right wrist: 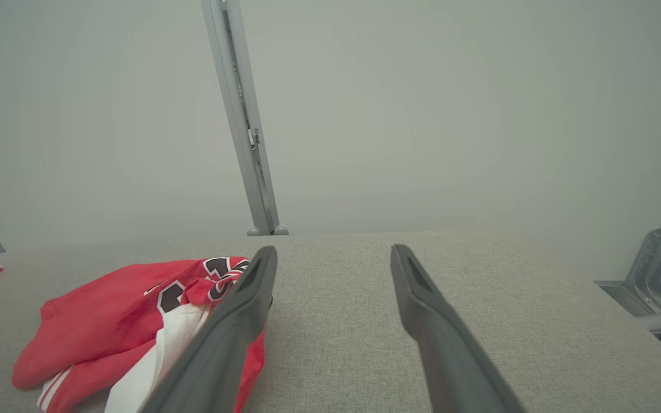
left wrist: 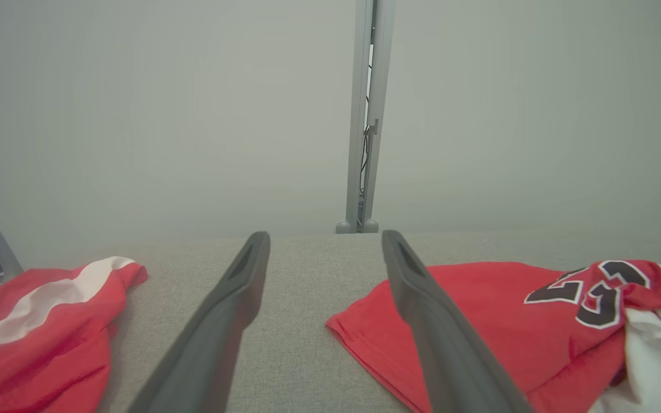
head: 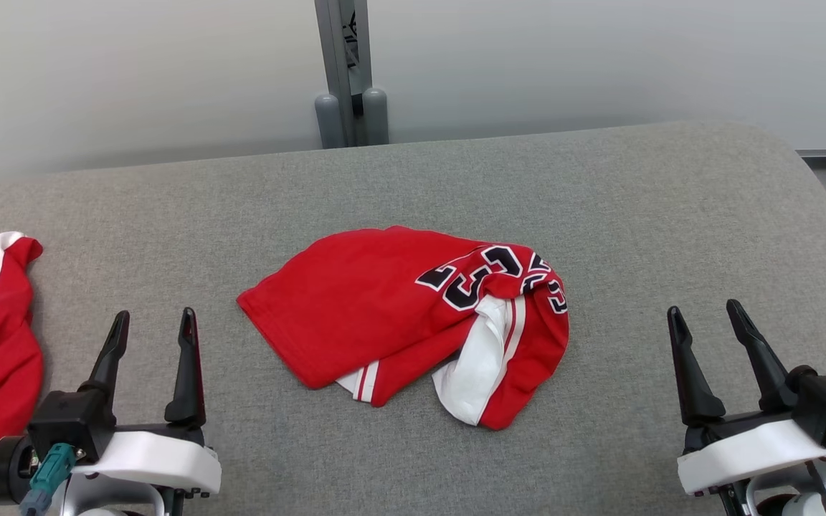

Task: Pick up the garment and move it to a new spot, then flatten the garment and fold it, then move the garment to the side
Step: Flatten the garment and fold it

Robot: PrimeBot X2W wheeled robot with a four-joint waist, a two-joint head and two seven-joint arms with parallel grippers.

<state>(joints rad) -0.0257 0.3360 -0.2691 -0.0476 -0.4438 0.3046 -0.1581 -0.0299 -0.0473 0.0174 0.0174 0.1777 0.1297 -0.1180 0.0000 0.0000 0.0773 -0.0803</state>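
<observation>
Centre frame, the crumpled red mesh jersey (head: 377, 315) lay lengthwise across the grey fabric table (head: 599, 201), both grippers spread and empty: left gripper (head: 155, 315) lower left and nearer, right gripper (head: 703, 308) lower right.

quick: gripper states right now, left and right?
Left gripper: jaws open, holding nothing.
Right gripper: jaws open, holding nothing.

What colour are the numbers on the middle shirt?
Black numbers with white edges; head view best.
</observation>
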